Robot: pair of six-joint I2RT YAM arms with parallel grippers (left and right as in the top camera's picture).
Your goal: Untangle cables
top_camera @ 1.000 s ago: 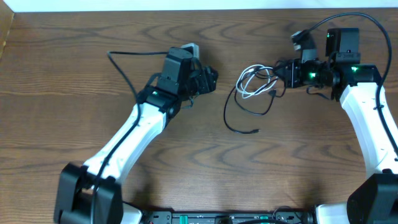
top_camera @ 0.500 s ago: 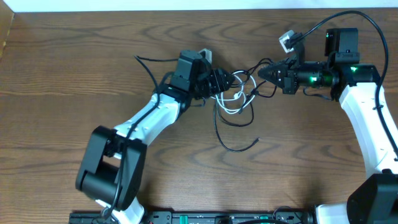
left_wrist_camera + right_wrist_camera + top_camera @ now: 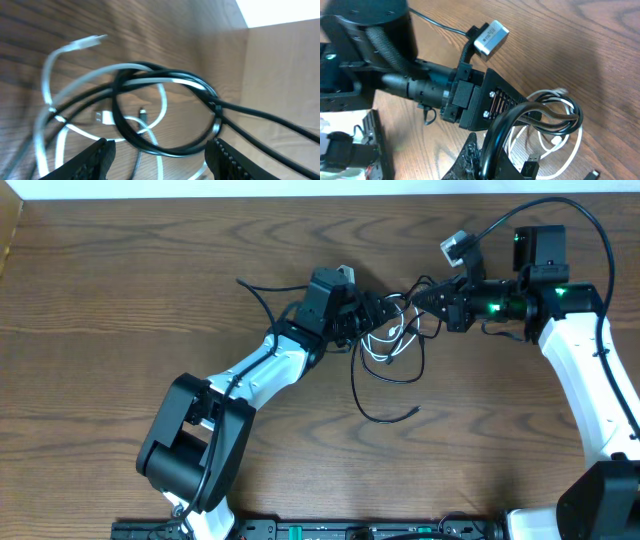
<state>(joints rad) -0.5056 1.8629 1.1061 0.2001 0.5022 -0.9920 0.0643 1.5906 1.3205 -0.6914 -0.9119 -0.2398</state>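
My left tool [image 3: 159,149] stands open. Its two fingers [image 3: 95,161] are apart, with the knot of cables right ahead of them and nothing pinched. My right tool [image 3: 421,297] is closed on the black cable [image 3: 512,114], holding a loop of it up off the counter [image 3: 120,300]. The white cable [image 3: 48,80] threads through the black loop in the gap between my two tools, which nearly meet toward the far middle of the counter. From the tangle one black strand drops to the wood and curls toward the near edge, its plug end lying free.
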